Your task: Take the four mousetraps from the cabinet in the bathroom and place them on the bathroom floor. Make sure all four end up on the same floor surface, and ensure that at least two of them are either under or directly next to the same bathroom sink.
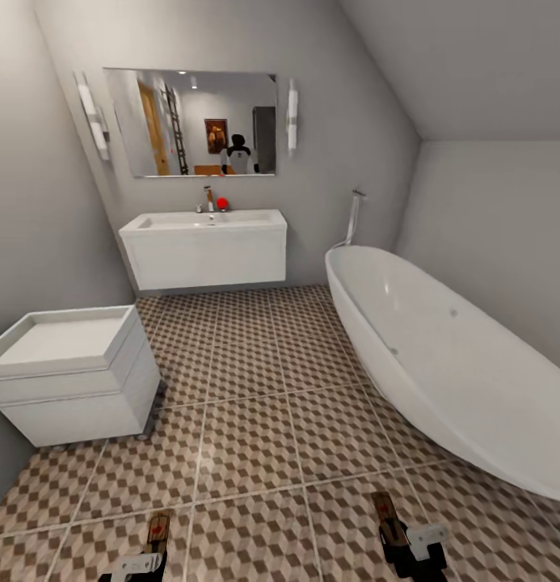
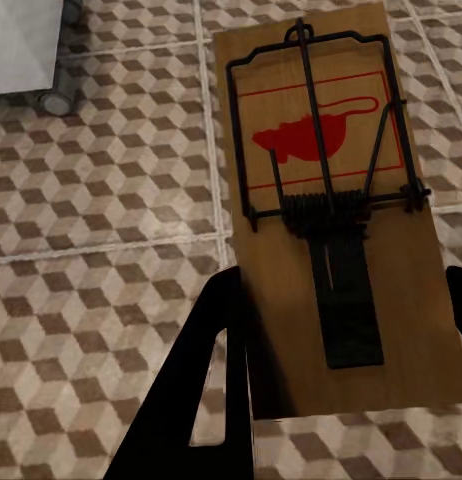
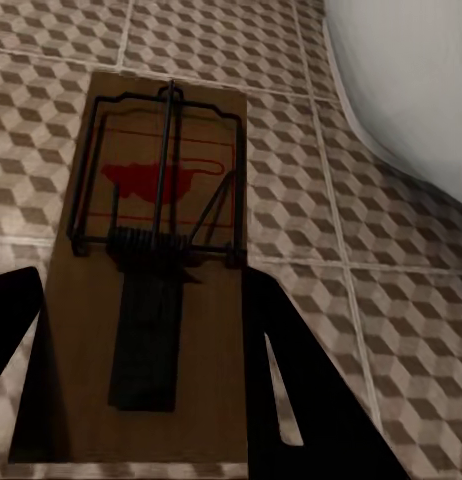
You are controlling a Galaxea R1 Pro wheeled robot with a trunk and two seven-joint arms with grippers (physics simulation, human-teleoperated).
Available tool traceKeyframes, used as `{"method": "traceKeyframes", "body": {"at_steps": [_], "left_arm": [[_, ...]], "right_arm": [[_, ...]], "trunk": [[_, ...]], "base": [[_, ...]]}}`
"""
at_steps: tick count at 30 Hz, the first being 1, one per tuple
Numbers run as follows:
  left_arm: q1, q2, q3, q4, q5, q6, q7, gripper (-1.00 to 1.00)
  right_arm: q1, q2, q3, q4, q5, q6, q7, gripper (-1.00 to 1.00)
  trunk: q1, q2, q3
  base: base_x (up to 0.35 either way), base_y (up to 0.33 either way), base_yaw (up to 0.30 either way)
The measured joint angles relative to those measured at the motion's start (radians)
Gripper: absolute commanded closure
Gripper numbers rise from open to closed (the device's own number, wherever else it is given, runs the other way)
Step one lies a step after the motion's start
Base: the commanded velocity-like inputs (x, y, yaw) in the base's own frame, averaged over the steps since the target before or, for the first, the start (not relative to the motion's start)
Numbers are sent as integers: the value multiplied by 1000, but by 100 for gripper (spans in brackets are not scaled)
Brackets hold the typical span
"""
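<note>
From where I stood, the robot faced the bathroom sink [image 1: 205, 245] across the bathroom floor [image 1: 255, 380], and it carried a mousetrap in each gripper, both held low and close to its body.

The left gripper [image 2: 336, 385] was clamped on the left mousetrap [image 2: 326, 210] by the board's rear end. One dark finger [image 2: 206, 390] pressed along one long edge and the other just showed at the opposite edge. The board's long axis ran straight out from the fingers, toward the sink wall, with the red bait mark at the far end.

The right gripper [image 3: 141, 400] gripped the right mousetrap [image 3: 156, 260] the same way, its fingers [image 3: 291, 390] on the two long edges, the board pointing forward.

In the head view both traps [image 1: 157, 529] [image 1: 387, 517] hovered over tiles near the robot, well apart from the sink. The sink lay ahead and somewhat to the left, so the left arm seemed nearer to it; the bathtub [image 1: 441, 356] crowded the right side, and a small white drawer unit [image 1: 69, 372] stood left. I judged the base had to close that gap before either trap went down beneath the basin.
</note>
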Motion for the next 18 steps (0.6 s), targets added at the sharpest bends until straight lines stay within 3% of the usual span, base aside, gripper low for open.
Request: {"method": "traceKeyframes", "body": {"at_steps": [7, 18], "left_arm": [[0, 0, 0, 0, 0, 0, 0, 100], [0, 0, 0, 0, 0, 0, 0, 100]], "right_arm": [[0, 0, 0, 1, 0, 0, 1, 100], [0, 0, 0, 0, 0, 0, 1, 100]], "trunk": [[0, 0, 0], [0, 0, 0]], "base": [[264, 0, 255], [264, 0, 19]]}}
